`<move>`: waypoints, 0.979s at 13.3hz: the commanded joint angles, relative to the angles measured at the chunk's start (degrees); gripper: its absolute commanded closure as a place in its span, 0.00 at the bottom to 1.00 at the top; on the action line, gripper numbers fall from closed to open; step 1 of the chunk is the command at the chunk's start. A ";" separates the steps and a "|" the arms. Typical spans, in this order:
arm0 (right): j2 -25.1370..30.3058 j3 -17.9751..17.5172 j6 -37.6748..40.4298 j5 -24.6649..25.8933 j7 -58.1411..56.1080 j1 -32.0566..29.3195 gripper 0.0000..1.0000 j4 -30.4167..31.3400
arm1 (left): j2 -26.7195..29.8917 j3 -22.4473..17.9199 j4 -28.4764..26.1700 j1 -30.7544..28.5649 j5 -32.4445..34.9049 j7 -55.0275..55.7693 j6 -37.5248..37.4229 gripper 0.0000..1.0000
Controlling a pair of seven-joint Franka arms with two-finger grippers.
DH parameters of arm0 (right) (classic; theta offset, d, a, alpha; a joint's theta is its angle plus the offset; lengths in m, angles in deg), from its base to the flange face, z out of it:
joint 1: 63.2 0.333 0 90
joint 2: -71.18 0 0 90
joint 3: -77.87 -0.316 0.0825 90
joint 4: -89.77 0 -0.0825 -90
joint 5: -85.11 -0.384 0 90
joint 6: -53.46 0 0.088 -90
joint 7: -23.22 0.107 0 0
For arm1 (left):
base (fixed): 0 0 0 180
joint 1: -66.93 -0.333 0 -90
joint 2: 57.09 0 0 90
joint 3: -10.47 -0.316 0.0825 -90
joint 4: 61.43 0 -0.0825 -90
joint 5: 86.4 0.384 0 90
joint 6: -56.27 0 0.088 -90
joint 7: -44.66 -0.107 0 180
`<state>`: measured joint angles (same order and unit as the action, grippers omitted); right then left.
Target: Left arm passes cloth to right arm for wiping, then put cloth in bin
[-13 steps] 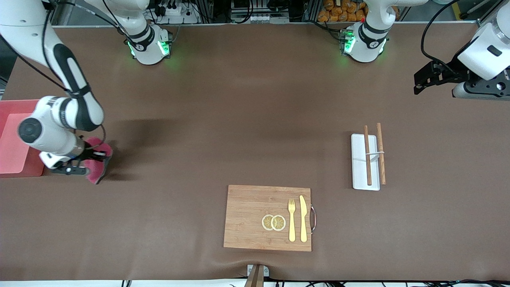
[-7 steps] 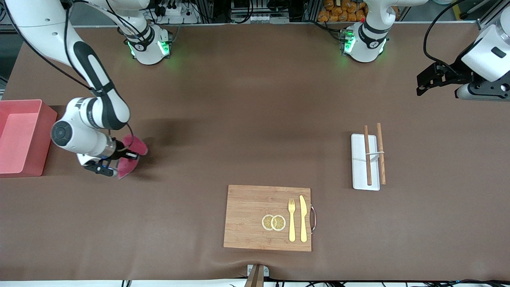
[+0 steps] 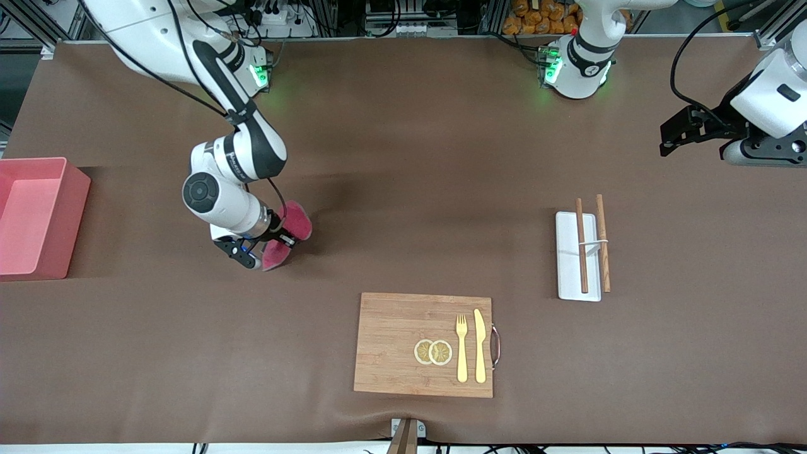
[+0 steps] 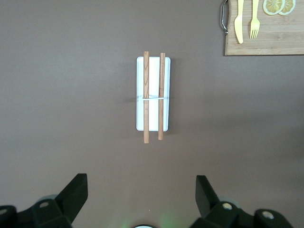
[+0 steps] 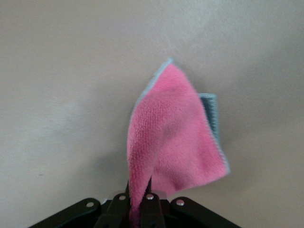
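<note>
My right gripper (image 3: 268, 244) is shut on the magenta-red cloth (image 3: 289, 232), which hangs in the air over the brown table toward the right arm's end, farther from the front camera than the cutting board. In the right wrist view the cloth (image 5: 173, 137) is pinched between the shut fingers (image 5: 139, 197) and hangs above the table. The salmon-pink bin (image 3: 34, 217) stands at the right arm's end of the table and looks empty. My left gripper (image 3: 671, 132) is open and empty, up in the air at the left arm's end; its fingers (image 4: 76, 190) stand wide apart.
A wooden cutting board (image 3: 403, 366) with lemon slices (image 3: 433, 352), a fork (image 3: 461, 347) and a knife (image 3: 480, 345) lies near the front edge. A white chopstick tray (image 3: 577, 277) with two chopsticks (image 3: 580, 246) lies toward the left arm's end.
My right gripper has carried the cloth through the air over the table away from the bin, toward the table's middle. The left arm has barely moved.
</note>
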<state>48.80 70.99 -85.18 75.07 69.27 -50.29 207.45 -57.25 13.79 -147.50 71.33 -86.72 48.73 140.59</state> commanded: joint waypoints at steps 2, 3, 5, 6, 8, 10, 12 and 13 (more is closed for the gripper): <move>4.10 0.82 19.57 -0.59 -16.27 -10.68 1.00 -9.62 | -0.02 0.12 0.02 -0.01 1.29 -0.64 0.67 0.00; 4.19 0.91 24.07 0.02 -22.96 -13.85 1.00 -12.62 | -0.28 0.12 -0.07 -0.01 1.03 -0.64 0.67 0.00; 5.24 0.91 27.44 3.26 -33.17 -19.39 1.00 -14.75 | -0.45 0.29 -0.07 0.08 0.67 -0.29 0.67 0.00; 6.12 0.91 27.80 5.28 -37.74 -21.85 1.00 -14.76 | -0.98 0.38 -0.07 0.17 0.67 -0.12 0.58 0.00; 7.53 0.91 29.29 7.75 -51.26 -28.70 1.00 -15.63 | -0.98 0.47 -0.07 0.34 0.76 -0.12 0.67 0.00; 6.92 0.91 30.96 8.72 -65.15 -36.52 1.00 -19.57 | -0.98 0.47 0.02 0.08 0.85 -0.12 0.67 0.00; 5.00 0.91 31.41 12.31 -77.89 -43.82 1.00 -24.49 | -0.98 0.12 0.11 -0.09 0.76 -0.03 0.67 0.00; 4.38 0.91 31.41 13.11 -82.83 -46.20 1.00 -26.34 | -0.98 0.12 0.80 -0.09 0.76 -0.03 0.67 0.00</move>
<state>55.39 73.37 -55.57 86.03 -5.08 -91.49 186.43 -58.40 13.93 -147.54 71.36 -86.72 48.73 140.87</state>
